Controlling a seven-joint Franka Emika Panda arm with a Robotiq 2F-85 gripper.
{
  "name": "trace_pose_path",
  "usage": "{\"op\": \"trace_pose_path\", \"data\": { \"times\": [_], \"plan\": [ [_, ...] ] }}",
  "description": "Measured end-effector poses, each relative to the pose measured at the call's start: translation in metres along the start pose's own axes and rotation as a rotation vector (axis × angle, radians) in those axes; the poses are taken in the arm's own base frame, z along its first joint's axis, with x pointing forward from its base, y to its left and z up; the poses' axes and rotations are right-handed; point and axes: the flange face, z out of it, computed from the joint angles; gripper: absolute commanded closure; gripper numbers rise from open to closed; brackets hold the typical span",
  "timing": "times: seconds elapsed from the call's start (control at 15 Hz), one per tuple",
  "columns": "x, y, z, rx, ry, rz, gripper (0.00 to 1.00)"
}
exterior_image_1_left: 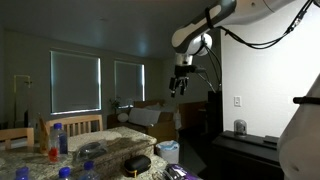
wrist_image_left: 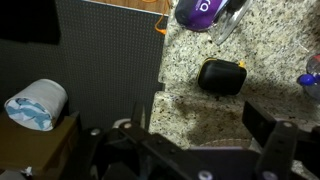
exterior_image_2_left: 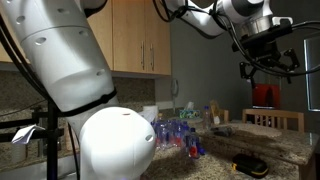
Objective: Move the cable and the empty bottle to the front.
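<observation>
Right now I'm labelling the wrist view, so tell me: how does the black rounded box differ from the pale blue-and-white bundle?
Colour: the black rounded box is dark, the pale blue-and-white bundle light. Shape: the box has flat faces and rounded corners, the bundle looks soft and crumpled. Place: the box lies on the speckled granite counter, the bundle off it, past its edge. Both are compact and uncovered.

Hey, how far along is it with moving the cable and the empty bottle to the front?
Done: nothing that shows. In hand: nothing; the gripper hangs open and empty high above the counter. Left: both moves. The bottles stand clustered on the counter, and I can't make out the cable.
</observation>
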Motion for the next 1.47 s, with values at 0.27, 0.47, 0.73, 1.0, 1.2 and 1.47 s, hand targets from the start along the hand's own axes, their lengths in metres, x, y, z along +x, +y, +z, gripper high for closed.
{"op": "trace_pose_path", "data": {
  "times": [0.27,0.47,0.73,1.0,1.2,1.47],
  "plan": [
    [0.004,-0.004,0.006,0.005,-0.009,-0.008,0.00],
    [0.020,-0.026,0.035,0.033,-0.045,-0.047,0.00],
    [0.042,-0.058,0.088,0.065,-0.112,-0.113,0.00],
    [0.047,-0.087,0.133,0.174,-0.187,-0.186,0.00],
    [0.043,-0.119,0.156,0.231,-0.268,-0.269,0.00],
    [0.036,-0.176,0.187,0.249,-0.328,-0.360,0.00]
  ]
}}
